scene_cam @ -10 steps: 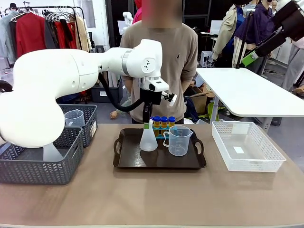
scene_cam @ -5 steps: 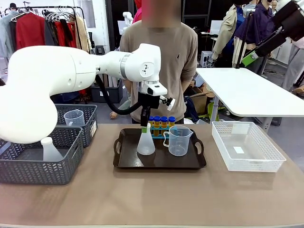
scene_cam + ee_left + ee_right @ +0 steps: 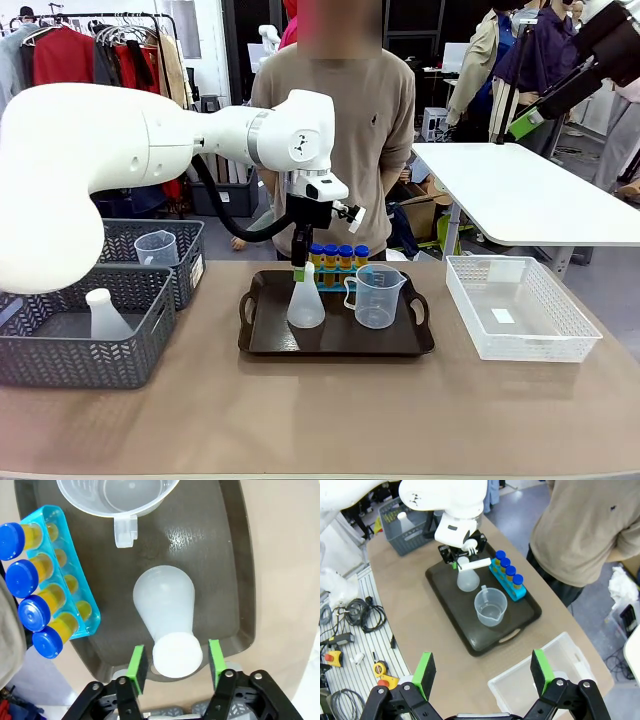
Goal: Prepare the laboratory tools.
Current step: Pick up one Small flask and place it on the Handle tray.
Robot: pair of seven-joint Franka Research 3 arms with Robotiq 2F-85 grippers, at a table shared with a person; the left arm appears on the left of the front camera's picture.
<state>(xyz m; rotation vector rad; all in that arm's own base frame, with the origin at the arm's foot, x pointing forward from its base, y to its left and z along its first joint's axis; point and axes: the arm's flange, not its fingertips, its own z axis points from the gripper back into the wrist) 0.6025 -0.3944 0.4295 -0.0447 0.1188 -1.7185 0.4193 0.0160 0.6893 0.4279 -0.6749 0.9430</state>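
Both sets of jaws stand open: your left gripper point(image 3: 172, 660) has its green pads point(image 3: 137, 663) on either side of the conical flask's point(image 3: 165, 605) neck with a gap on each side; your right gripper point(image 3: 484, 670) holds nothing, high above the table. You see the flask upright on the dark tray point(image 3: 262, 340); the measuring beaker point(image 3: 376, 295) stands just beside it, and the blue rack point(image 3: 75, 600) with four blue-capped tubes point(image 3: 35, 611) sits along the tray's far edge, in front of the person point(image 3: 340, 120).

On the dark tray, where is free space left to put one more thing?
Bare tray floor lies in front of the translucent white conical flask and clear plastic measuring beaker, toward the near rim of the dark tray. The back is crowded by the small blue rack.
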